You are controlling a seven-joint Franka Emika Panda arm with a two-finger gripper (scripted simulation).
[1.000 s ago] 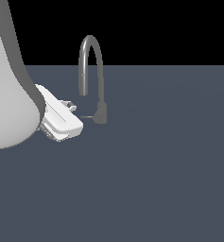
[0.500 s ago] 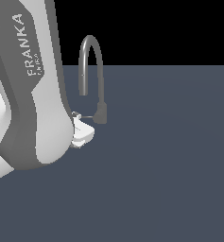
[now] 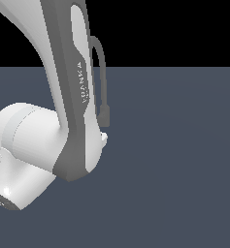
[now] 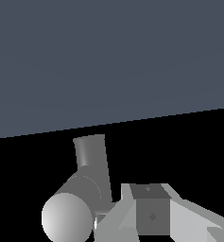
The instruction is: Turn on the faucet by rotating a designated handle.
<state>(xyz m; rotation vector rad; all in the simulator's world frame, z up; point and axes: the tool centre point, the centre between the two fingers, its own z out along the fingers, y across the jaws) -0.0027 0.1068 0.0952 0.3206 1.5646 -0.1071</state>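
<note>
In the exterior view my white-and-grey arm hides most of the faucet [image 3: 103, 72]. Only part of its arched spout and a short dark cylinder at its lower end show past the arm's edge. The handle is hidden there. My gripper [image 3: 104, 138] shows only as a small white tip behind the arm, just below the faucet. In the wrist view the gripper [image 4: 151, 215] is a grey-white block right beside a thick grey faucet cylinder [image 4: 71, 212] with a rounded end and a tube rising from it. I cannot tell whether that cylinder is the handle, or how the jaws stand.
A flat dark blue-grey floor [image 3: 184, 160] spreads across the scene under a black background. The arm's large white joint [image 3: 19, 145] fills the exterior view's lower left.
The arm has swung toward the exterior view's right and farther from the camera. It now covers most of the faucet and the gripper, which showed beside the faucet's base before.
</note>
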